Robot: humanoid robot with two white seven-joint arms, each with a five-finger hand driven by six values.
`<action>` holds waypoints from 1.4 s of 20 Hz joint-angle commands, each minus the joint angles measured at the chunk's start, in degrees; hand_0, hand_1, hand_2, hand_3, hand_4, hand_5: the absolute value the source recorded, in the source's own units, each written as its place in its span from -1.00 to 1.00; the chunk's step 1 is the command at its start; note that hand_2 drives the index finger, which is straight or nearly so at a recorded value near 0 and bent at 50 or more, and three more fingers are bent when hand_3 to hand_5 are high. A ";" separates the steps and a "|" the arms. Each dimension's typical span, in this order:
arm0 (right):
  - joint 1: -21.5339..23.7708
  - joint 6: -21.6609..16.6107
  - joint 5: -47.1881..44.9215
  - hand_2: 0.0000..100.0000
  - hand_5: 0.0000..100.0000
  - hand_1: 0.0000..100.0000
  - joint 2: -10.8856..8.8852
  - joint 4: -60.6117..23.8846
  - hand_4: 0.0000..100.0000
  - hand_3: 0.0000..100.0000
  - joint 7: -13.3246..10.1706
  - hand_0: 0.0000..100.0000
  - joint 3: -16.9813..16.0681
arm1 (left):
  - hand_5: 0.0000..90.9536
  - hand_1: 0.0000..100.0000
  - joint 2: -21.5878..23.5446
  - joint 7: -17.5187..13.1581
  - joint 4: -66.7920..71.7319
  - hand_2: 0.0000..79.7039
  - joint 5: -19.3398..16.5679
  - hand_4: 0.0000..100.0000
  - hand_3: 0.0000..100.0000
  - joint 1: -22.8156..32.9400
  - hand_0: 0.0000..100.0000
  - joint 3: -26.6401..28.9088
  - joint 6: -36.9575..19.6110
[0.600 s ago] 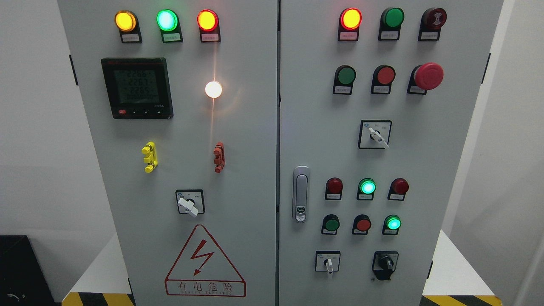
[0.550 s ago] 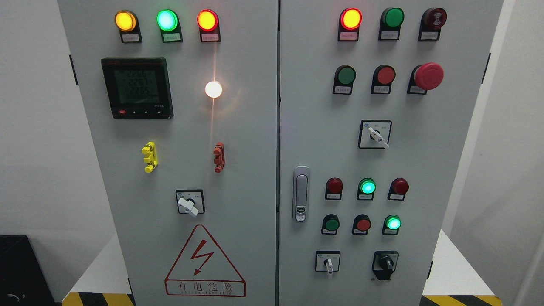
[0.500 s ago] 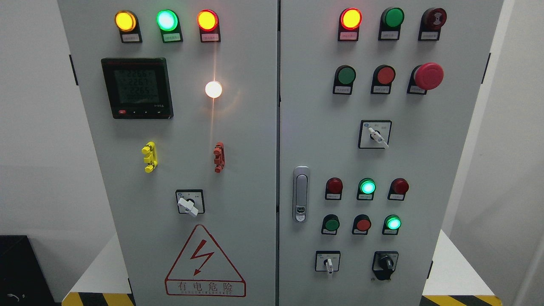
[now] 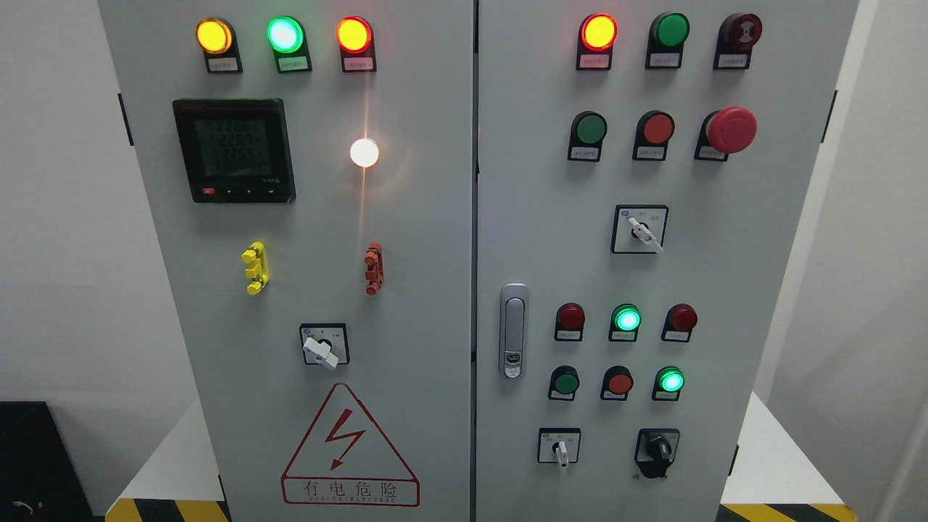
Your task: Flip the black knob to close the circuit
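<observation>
The black knob sits low on the cabinet's right door, right of a white selector switch. Neither hand shows, so their state is unknown. Approach squarely, pinch only the knob's ridge, and twist gently.

Black knob sits low on cabinet's rt door (handle upright).

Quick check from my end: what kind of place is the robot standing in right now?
Probably an electrical or industrial control room: a grey control cabinet with lit indicator lamps, a red emergency stop, a black knob and a high-voltage warning sign.
</observation>
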 commanded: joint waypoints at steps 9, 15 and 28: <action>0.34 0.24 12.13 -1.00 -1.00 -0.92 1.73 -6.59 -1.00 -1.00 2.91 -1.00 -0.44 | -1.00 0.11 0.00 -0.01 0.06 -1.00 0.00 -1.00 -1.00 0.00 -0.76 0.03 -0.05; 0.42 3.05 23.56 -1.00 -1.00 -0.93 1.73 -15.56 -1.00 -0.93 2.99 -1.00 -0.79 | -1.00 0.11 0.00 -0.01 -0.02 -1.00 0.00 -1.00 -1.00 0.00 -0.76 0.03 -0.05; 0.42 4.11 44.66 -0.72 -1.00 -0.94 1.73 -32.17 -0.62 -0.49 1.59 -1.00 -1.58 | -1.00 0.11 0.00 -0.01 -0.02 -1.00 0.00 -1.00 -1.00 0.00 -0.76 0.03 -0.05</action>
